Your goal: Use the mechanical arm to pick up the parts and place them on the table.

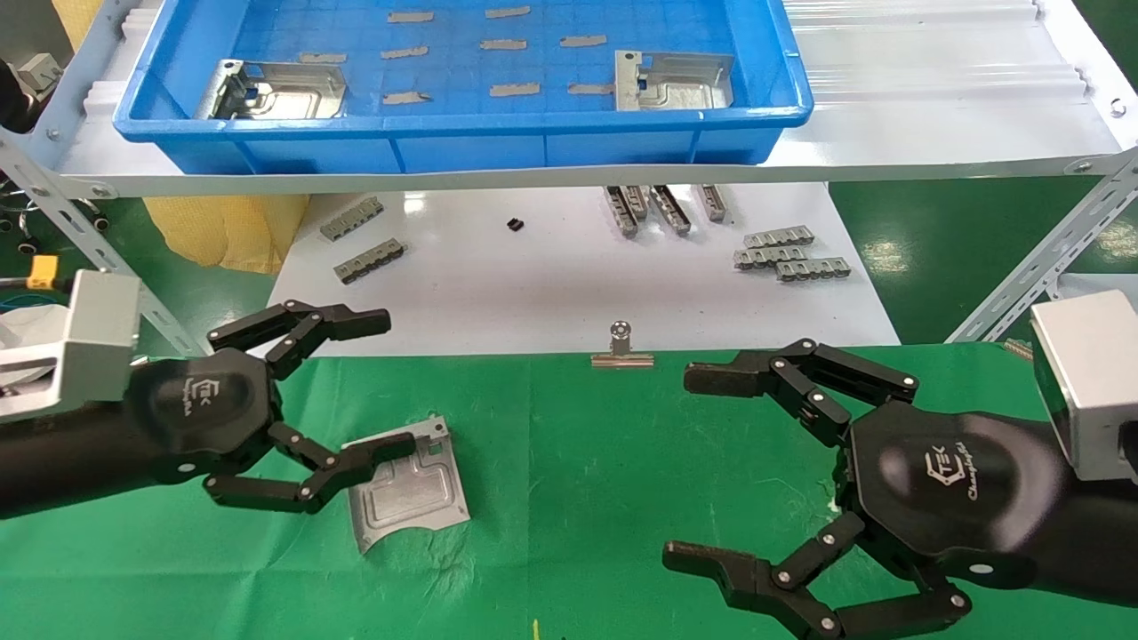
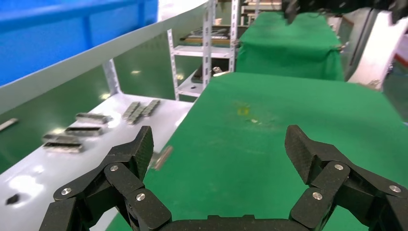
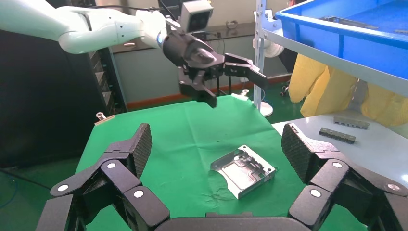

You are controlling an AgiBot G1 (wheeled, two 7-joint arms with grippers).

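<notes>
- The green counter (image 1: 622,462) is the largest thing before me, and it is where the parts belong; it runs beneath both of my jaws.
- The blue plastic tray (image 1: 462,133) sits on the white shelf (image 1: 933,133) well beyond my jaws, and it holds two stamped sheet-metal brackets, one at its left end (image 1: 271,89) and one at its right end (image 1: 674,80). Thin grey slips (image 1: 502,44) lie scattered between them.
- My right jaws (image 1: 693,471) hang spread wide over bare green cloth, holding nothing.
- My left jaws (image 1: 391,382) are also spread wide and empty, with the lower finger well above the delivered bracket, not touching it.
- One stamped bracket (image 1: 413,489) already lies flat on the counter, just beside my left jaws and well apart from my right ones. The right wrist view shows it (image 3: 243,168) resting free on the cloth.
- By my judgement the job is about a third done: one bracket placed, two left in the tray.
- The grey toothed strips (image 1: 787,253) on the glossy white surface (image 1: 533,284) and the small binder clip (image 1: 621,348) at the cloth's far edge are not mine to move.
</notes>
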